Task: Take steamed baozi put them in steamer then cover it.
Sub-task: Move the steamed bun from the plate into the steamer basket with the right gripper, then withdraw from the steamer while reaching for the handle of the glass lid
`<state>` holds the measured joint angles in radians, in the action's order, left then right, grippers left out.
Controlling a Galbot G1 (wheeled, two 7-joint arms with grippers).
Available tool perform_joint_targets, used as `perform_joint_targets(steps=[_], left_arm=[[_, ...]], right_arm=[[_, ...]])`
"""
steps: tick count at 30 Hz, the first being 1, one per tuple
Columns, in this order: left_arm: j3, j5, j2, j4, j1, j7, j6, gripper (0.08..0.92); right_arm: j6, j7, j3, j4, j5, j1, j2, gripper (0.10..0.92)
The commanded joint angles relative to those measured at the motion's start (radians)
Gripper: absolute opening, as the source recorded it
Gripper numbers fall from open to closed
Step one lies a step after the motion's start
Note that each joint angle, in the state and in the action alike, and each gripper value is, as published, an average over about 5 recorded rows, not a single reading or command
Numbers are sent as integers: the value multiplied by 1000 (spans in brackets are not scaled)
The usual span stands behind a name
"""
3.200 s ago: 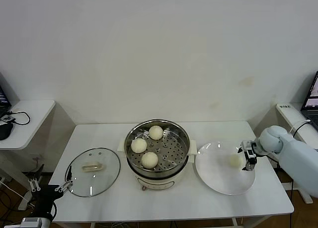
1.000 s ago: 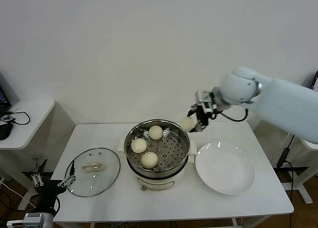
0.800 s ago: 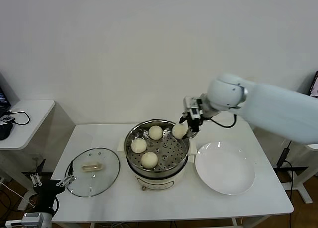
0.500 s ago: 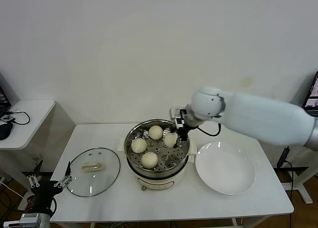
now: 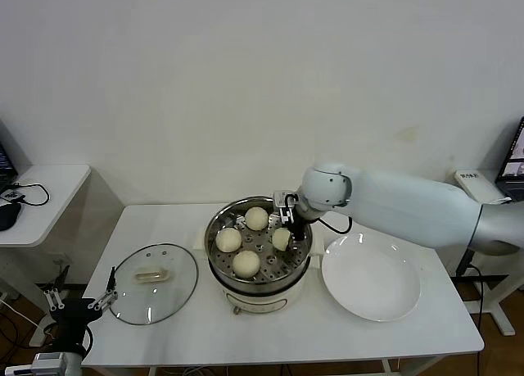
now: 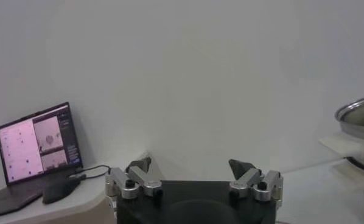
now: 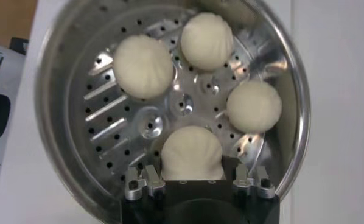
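right gripper [image 5: 284,228] clamped on fourth baozi [image 7: 191,153] inside steamer [image 5: 214,243], three buns [image 7: 143,66] on tray, left gripper [image 6: 194,173] idle, jaws wide apart, cover [image 5: 154,283] on table

A plain white wall [image 5: 262,81] was seen behind a white table [image 5: 205,331]. A smaller white side table [image 5: 41,192] stood at far left, with a black cable [image 5: 29,194] laid on it. At far right, a laptop screen edge [image 5: 514,159] was visible. An open laptop [image 6: 36,146] was shown in the left wrist view.
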<state>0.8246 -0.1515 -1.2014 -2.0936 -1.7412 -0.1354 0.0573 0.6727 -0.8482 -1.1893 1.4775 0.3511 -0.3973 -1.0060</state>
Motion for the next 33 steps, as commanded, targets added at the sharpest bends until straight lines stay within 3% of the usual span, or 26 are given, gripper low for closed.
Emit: perform_joint_targets(steps=[1, 10, 16, 20, 27, 33], left_arm=[[0, 1, 1, 1, 0, 0, 0, 823], [0, 1, -1, 1, -1, 0, 1, 823], [0, 1, 0, -3, -3, 0, 1, 823], [-1, 1, 2, -7, -3, 0, 0, 823], [-9, 3, 2, -11, 0, 0, 0, 823], [-12, 2, -1, -18, -1, -3, 0, 823]], right_arm=[[7, 5, 7, -27, -25, 34, -22, 619], [-6, -1, 36, -25, -37, 23, -14, 631], [-8, 11, 98, 17, 3, -2, 31, 773], [-2, 51, 154, 100, 50, -12, 95, 817], [1, 352, 285, 266, 162, 76, 236, 823], [-80, 699, 630, 370, 135, 470, 349, 823]])
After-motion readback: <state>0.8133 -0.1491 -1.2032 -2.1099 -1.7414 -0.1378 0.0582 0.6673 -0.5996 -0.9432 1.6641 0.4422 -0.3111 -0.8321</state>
